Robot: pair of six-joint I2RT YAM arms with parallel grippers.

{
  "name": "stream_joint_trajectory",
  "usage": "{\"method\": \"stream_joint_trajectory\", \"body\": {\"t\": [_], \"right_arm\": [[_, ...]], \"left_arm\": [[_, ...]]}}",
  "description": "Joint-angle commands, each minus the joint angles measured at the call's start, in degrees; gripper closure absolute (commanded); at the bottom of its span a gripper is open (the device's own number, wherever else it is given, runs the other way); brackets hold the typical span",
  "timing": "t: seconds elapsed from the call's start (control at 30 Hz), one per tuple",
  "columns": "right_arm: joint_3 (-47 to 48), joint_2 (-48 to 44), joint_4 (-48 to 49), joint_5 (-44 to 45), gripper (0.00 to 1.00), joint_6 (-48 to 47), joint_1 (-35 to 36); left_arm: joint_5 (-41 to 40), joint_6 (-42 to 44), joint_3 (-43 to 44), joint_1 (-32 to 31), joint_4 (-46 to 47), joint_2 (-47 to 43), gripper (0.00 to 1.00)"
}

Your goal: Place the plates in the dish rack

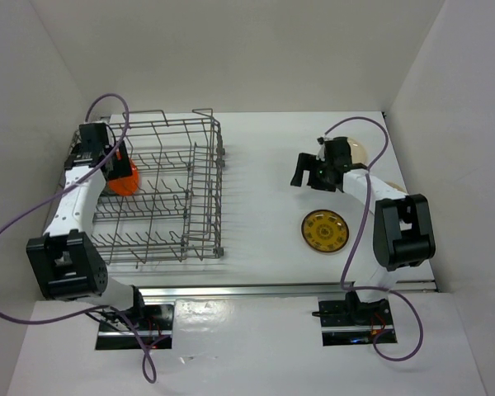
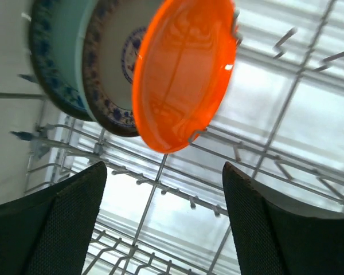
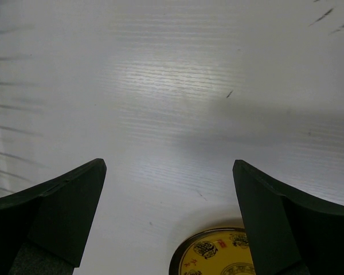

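where everything rests: white counter (image 1: 264, 165).
dish rack: large grey wire dish rack (image 1: 208, 194) on the counter's left half.
left gripper (image 2: 163, 169): over the rack's left side, fingers apart, holding nothing.
right gripper (image 3: 169, 163): spread wide above bare counter.
in rack: plain orange round plate (image 2: 183, 69) on edge, two blue-green patterned plates (image 2: 106, 86) just beside it.
on counter: yellow-brown patterned plate (image 1: 325, 230) lying flat; cream plate (image 1: 359, 150) behind the right gripper, partly hidden.

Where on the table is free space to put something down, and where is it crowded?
Bare table lies between the dish rack and the yellow plate. Crowded: the rack's left end, where the orange plate stands beside two blue-patterned plates.
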Motion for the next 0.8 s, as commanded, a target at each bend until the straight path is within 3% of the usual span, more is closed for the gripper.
{"method": "stream_joint_trajectory", "body": {"t": [0.0, 0.13, 0.27, 0.53, 0.77], "right_arm": [[3.1, -4.2, -1.4, 5.9, 0.0, 0.2, -2.4], [2.3, -8.0, -3.5, 10.1, 0.0, 0.7, -5.4], [-4.4, -12.2, -4.9, 7.9, 0.0, 3.6, -10.3], [-14.9, -21.4, -9.0, 9.5, 0.0, 7.6, -14.1], [-22.0, -27.4, -9.7, 6.3, 0.0, 12.1, -16.2]], "left_arm": [[2.4, 0.3, 3.8, -1.1, 2.0, -6.2, 0.1], [12.9, 0.3, 6.6, -2.5, 4.2, -11.3, 0.05], [25.9, -1.6, 8.8, -5.4, 7.2, -12.5, 0.01], [30.5, -1.6, 13.9, -14.9, 5.1, -6.3, 0.01], [33.1, -2.1, 11.2, -16.1, 7.8, -6.9, 0.01]]}}
